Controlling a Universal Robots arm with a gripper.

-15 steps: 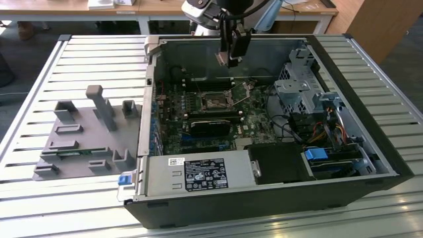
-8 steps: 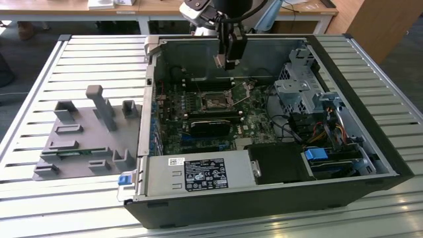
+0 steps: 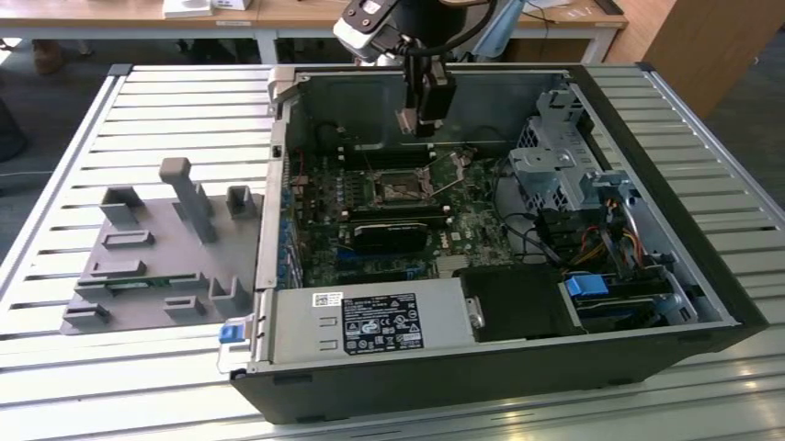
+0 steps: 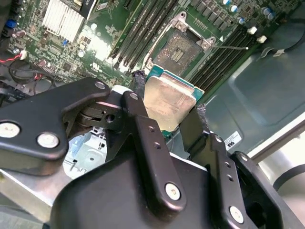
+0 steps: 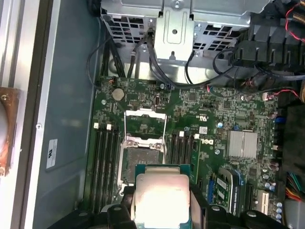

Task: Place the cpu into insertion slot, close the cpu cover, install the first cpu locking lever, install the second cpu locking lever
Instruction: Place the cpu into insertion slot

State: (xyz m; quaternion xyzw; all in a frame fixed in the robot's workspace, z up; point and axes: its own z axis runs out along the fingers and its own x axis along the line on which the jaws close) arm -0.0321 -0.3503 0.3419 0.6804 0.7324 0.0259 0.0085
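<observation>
Alignment over the socket is what the work turns on. The cpu (image 5: 162, 198) is held flat, its face turned up, with the jaws of the gripper (image 5: 162, 206) clamped on two of its opposite edges. In both wrist views the insertion slot (image 5: 140, 162) lies on the motherboard (image 5: 209, 119) below and a little ahead of the chip, empty, its bed of contacts bare. Nearly square, the cpu has no real long axis. In the first wrist view its edges run roughly parallel to those of the slot, so I judge it close to square with the seat but neither over it nor down in it. The chip has a dull grey-tan metal lid with rounded corners, catching glare, and a rim of green board shows around it. Two black fingers press its opposite sides in the second wrist view. The cpu cover (image 5: 145, 125), a thin silver frame, stands swung open on the side of the slot away from the chip, and a thin locking lever (image 4: 231, 46) juts out free beside the slot. Dark memory slots (image 5: 105, 157) flank the socket. In the exterior view the gripper hangs at upper centre inside the open computer case (image 3: 516, 386), just above the slot at mid-frame. A grey fixture tray (image 3: 135, 276) lies on the slatted table (image 3: 172, 101) at the exterior view's left.
</observation>
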